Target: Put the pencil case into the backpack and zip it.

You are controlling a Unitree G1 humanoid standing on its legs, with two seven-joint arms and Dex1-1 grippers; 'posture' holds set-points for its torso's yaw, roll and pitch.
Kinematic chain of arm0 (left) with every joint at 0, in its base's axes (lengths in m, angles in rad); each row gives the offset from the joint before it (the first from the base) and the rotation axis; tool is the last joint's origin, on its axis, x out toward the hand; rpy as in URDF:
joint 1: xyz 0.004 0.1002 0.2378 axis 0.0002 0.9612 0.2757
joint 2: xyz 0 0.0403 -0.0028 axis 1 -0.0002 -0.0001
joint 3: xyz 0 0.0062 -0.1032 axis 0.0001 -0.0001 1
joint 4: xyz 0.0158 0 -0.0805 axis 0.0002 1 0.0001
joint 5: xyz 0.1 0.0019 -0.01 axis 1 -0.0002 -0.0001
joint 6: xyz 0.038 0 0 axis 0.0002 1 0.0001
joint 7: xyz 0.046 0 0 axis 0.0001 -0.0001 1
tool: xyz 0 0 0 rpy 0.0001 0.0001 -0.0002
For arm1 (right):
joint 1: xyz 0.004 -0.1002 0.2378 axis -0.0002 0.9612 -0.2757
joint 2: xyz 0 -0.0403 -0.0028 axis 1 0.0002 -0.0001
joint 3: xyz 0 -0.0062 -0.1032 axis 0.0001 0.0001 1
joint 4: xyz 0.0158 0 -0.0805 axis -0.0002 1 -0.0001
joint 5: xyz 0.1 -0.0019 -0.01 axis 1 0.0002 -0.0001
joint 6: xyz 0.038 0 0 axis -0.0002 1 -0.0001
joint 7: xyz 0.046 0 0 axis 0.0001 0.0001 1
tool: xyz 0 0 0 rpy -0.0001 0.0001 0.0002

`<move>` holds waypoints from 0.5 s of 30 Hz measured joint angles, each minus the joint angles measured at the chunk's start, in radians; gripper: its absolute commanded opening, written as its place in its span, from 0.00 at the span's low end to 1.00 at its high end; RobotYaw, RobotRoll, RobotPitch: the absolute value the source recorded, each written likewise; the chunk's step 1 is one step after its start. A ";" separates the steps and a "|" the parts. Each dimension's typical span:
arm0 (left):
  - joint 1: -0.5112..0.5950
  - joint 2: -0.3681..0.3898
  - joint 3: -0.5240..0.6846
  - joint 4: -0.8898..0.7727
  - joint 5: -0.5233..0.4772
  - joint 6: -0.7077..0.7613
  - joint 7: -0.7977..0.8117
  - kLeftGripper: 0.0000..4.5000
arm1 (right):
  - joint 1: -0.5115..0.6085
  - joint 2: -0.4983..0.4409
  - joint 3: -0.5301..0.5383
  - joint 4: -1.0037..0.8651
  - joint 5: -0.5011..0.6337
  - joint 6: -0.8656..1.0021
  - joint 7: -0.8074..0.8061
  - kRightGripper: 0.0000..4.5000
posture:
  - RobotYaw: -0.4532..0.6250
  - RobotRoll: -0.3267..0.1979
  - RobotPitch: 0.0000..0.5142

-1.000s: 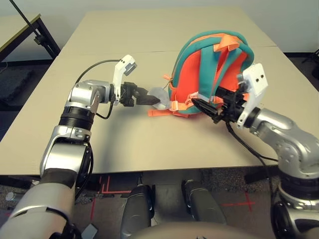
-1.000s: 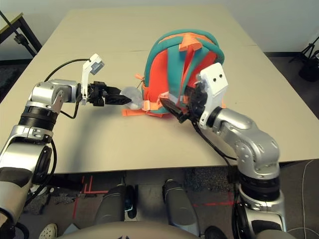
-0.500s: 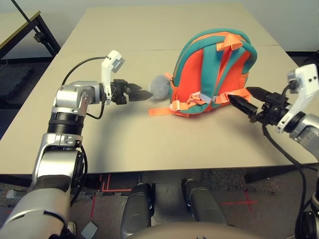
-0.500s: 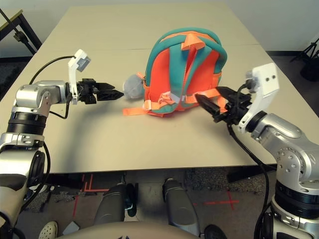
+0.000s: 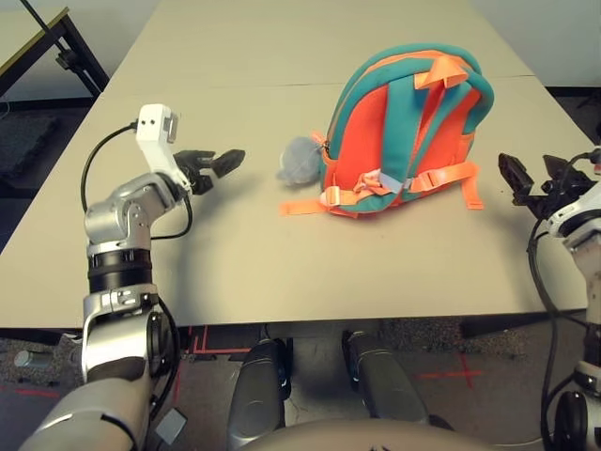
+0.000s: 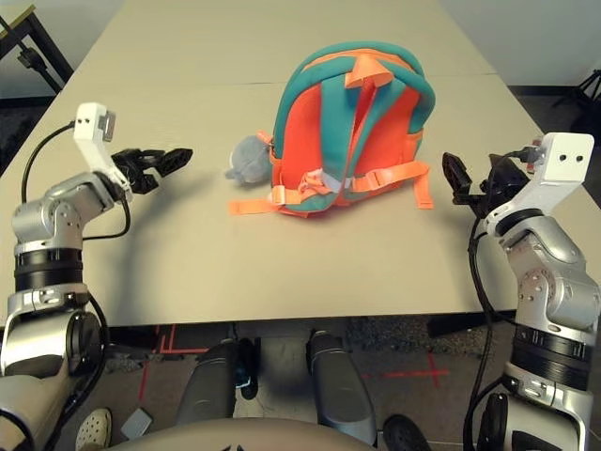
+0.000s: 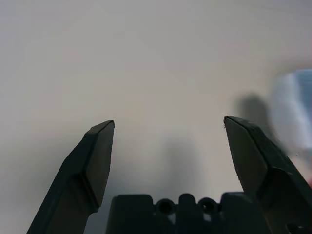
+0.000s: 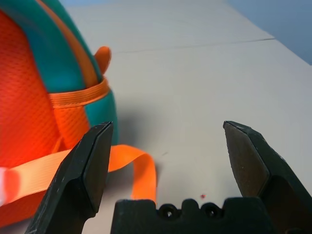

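My left gripper hangs with its 2 fingers spread apart, empty, above the tan table, well apart from the backpack. My right gripper also has its fingers wide apart, holding nothing, just off the backpack's right side near a loose orange strap. Between my 2 grippers the orange-and-teal backpack rests on the table with its shoulder straps facing me, and a grey plush charm lies against its left side. I cannot see the pencil case.

Mesh-cloth backpack, matt table
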 measured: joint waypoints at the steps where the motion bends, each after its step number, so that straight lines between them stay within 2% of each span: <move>1: 0.016 0.000 0.005 -0.003 0.003 -0.026 0.018 1.00 | 0.000 0.004 0.000 0.017 -0.006 -0.021 0.000 0.99 | 0.24 0.62 0.40; 6: 0.057 0.003 0.030 -0.012 0.013 -0.137 0.104 1.00 | 0.000 0.018 0.004 0.059 -0.028 -0.083 -0.009 0.99 | 0.25 0.62 0.43; 15: 0.049 0.056 0.059 0.071 0.039 -0.285 0.188 1.00 | -0.066 0.024 0.042 0.155 -0.064 -0.148 -0.011 0.99 | 0.28 0.62 0.45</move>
